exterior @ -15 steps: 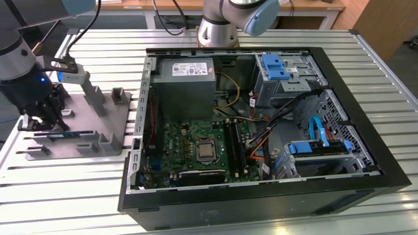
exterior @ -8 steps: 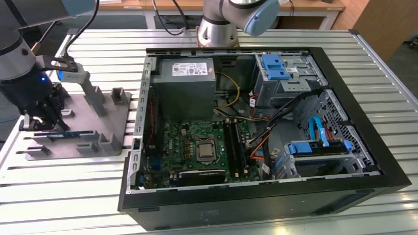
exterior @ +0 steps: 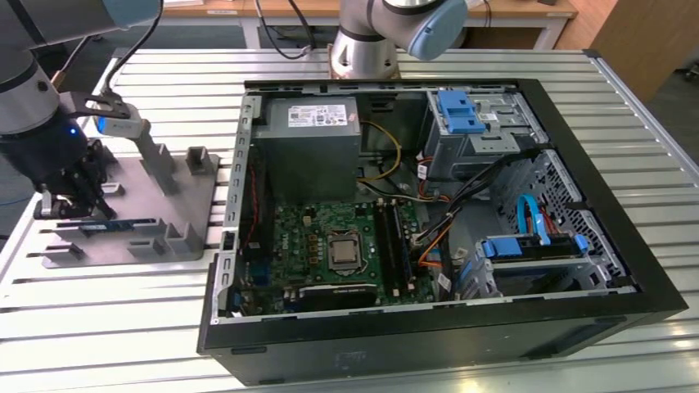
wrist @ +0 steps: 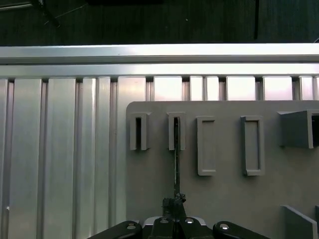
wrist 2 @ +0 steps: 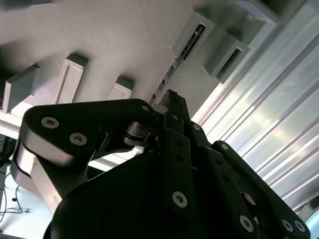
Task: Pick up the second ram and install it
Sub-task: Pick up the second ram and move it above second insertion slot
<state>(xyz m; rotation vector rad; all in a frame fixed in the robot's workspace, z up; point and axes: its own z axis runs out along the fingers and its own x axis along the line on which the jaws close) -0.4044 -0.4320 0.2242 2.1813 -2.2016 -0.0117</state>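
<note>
worktop: my worktop [exterior: 611, 98] is bare aluminium, all long slats with grooves between them, running across from the exterior view's left to its right

fixture plate: a flat gray plate [exterior: 131, 205] lies on the slats toward the exterior view's left, with gray blocks [exterior: 198, 164] standing up off it. In the first wrist view the plate [wrist: 224, 199] sits square to the slats

pc case: a big black computer case [exterior: 437, 344] lies on its side with the open face up, covering the middle and the exterior view's right. It's just beside the plate, can't tell if they touch

arm base: a silver arm base [exterior: 366, 49] stands at the far edge, behind the case
</note>
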